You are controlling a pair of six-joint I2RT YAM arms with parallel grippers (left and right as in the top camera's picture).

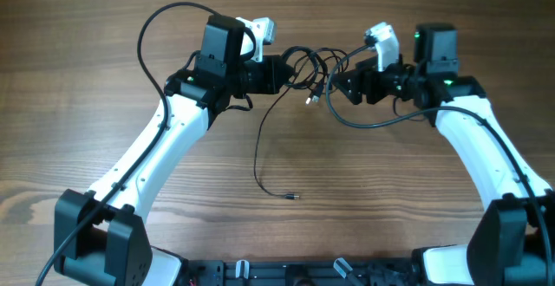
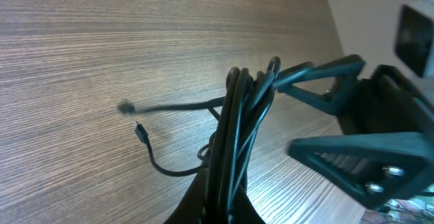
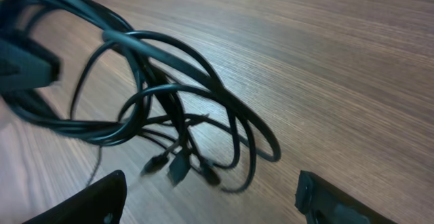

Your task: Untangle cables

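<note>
A bunch of thin dark cables (image 1: 310,68) hangs in loops between my two grippers above the table. My left gripper (image 1: 290,74) is shut on the bunch; in the left wrist view the strands (image 2: 237,136) run up from between its fingers (image 2: 227,214). One loose cable (image 1: 260,152) trails down to a small plug (image 1: 292,197) on the table. My right gripper (image 1: 334,87) is open, just right of the loops. In the right wrist view the loops and several plug ends (image 3: 178,164) dangle ahead of its spread fingers (image 3: 210,203).
The wooden table (image 1: 87,87) lies all around. Thicker black arm cables (image 1: 381,123) arc beside the left arm (image 1: 152,30) and under the right arm. The arm bases stand at the front edge.
</note>
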